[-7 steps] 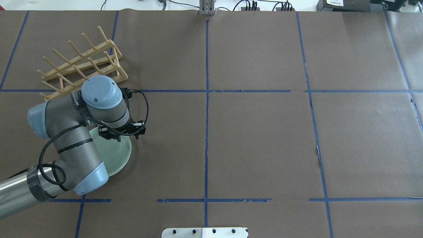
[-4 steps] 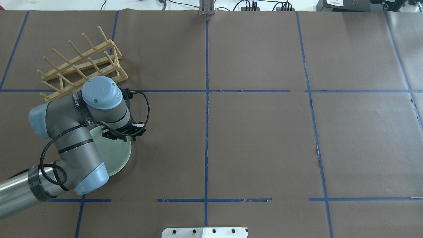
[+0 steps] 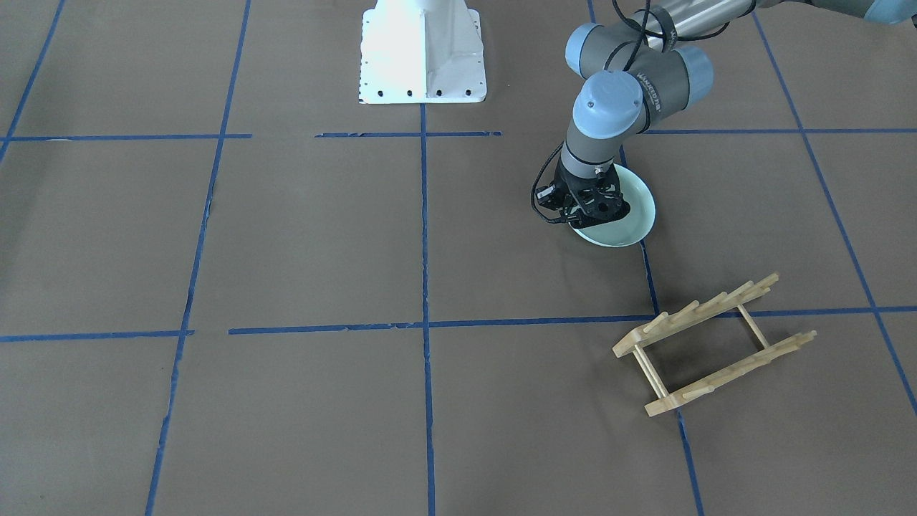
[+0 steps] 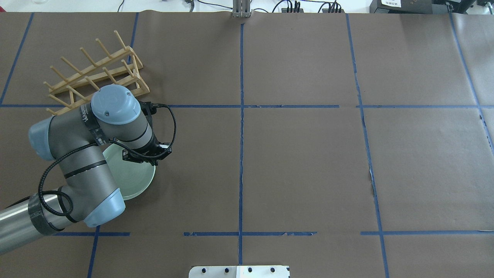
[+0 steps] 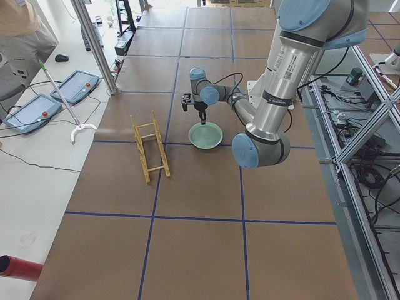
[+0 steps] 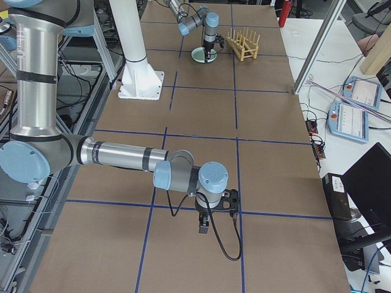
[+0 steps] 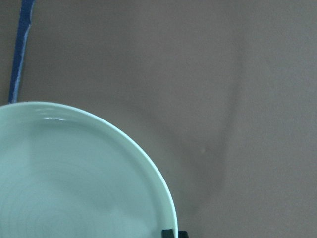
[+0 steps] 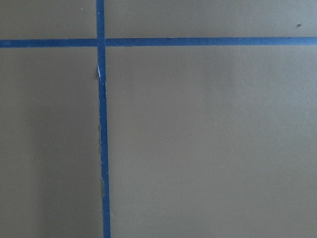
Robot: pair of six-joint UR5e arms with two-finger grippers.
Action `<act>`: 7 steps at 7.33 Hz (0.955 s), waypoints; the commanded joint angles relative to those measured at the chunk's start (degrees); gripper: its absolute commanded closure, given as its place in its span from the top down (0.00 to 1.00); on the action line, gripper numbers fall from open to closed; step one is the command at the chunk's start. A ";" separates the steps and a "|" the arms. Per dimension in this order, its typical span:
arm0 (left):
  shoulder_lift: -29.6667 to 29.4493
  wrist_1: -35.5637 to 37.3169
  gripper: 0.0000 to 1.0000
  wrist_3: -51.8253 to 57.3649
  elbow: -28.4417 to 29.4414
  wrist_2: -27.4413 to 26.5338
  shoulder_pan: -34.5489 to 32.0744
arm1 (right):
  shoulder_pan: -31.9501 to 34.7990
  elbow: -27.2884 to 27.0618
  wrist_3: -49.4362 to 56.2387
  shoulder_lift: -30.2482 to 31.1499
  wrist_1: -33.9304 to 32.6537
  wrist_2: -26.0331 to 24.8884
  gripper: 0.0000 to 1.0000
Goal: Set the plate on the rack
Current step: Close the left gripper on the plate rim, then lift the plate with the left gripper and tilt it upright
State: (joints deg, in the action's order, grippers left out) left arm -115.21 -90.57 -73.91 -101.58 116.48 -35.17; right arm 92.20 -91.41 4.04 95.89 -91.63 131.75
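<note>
The pale mint-green plate [image 4: 135, 181] is at the table's left, partly hidden under my left arm. It also shows in the front view [image 3: 630, 215] and fills the lower left of the left wrist view [image 7: 74, 188]. My left gripper [image 4: 141, 156] is shut on the plate's far right rim, and its fingertips [image 7: 168, 233] show at that rim. The plate looks slightly tilted off the paper. The light-wood rack [image 4: 96, 73] stands empty just beyond, also seen in the front view [image 3: 716, 344]. My right gripper [image 6: 204, 226] hangs over bare paper far to the right; I cannot tell if it is open or shut.
The table is covered in brown paper with blue tape lines [image 4: 241, 116]. The white robot base plate [image 3: 423, 64] sits at the near middle edge. Control pendants [image 5: 75, 87] lie on a side table beyond the far edge.
My left arm has risen a little, and the plate has shifted slightly with its gripped rim lifting. The rack has not moved.
</note>
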 commanded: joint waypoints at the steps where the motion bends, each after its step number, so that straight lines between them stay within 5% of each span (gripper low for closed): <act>1: -0.97 0.39 0.00 -0.27 -7.81 2.61 -7.94 | 0.00 0.00 0.00 0.00 -0.04 0.00 1.00; 3: -4.56 -2.14 0.00 0.26 -8.90 5.67 -20.92 | 0.00 0.00 0.00 0.00 -0.04 0.00 1.00; 4: -4.06 -9.64 0.00 -0.09 -8.29 8.39 -26.38 | 0.00 0.00 0.00 0.00 -0.04 0.00 1.00; 7: -3.61 -31.18 0.00 -2.53 5.30 18.59 -39.42 | 0.00 0.00 0.00 0.00 -0.04 0.00 1.00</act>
State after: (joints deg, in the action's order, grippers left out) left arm -118.89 -112.91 -74.69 -101.61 131.33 -70.29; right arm 92.20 -91.41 4.04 95.89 -91.67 131.75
